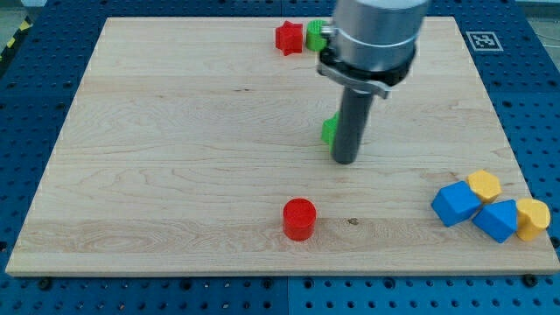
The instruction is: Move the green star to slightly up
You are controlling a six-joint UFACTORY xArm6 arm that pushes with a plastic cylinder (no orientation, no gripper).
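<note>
A green block (330,130), likely the green star, sits mid-board and is mostly hidden behind my rod. My tip (345,161) rests on the board just to the view's right of and slightly below that green block, touching or nearly touching it. A second green block (315,36) lies near the view's top, partly hidden by the arm, beside a red star (288,38).
A red cylinder (298,219) stands near the view's bottom centre. At the bottom right, two blue blocks (456,204) (497,220) and two yellow blocks (484,185) (533,217) cluster at the edge of the wooden board (175,157).
</note>
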